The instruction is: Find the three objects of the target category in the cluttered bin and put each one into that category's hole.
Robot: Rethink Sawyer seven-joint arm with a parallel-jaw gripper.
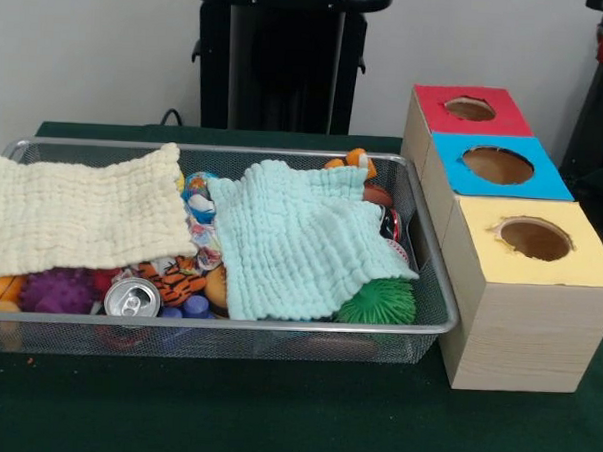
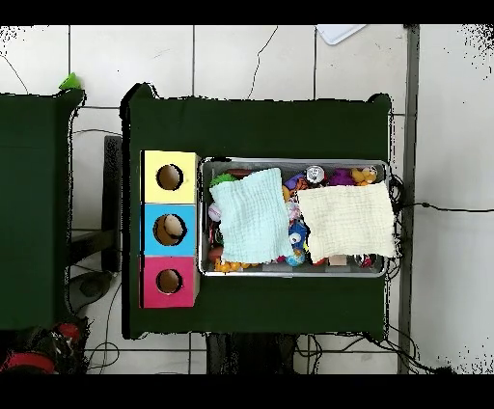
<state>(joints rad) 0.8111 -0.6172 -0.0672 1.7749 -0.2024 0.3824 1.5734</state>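
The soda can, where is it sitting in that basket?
In the front view the soda can lies at the bin's near wall, left of centre, between the purple spiky ball and the tiger-striped toy.

Soft, even light is falling from above in the front view, leaving only faint shadows: a thin dark band is lying under the wire bin [image 1: 431, 292] and beside the wooden box [image 1: 522, 341] on the green table [image 1: 273, 415]. The top of the can [image 1: 132, 298] is catching a small bright glint. The two cloths are showing slightly washed out, and fine detail is looking soft. In the overhead view the pale floor [image 2: 260, 58] is reading very bright, while the table [image 2: 260, 125] is appearing almost black.
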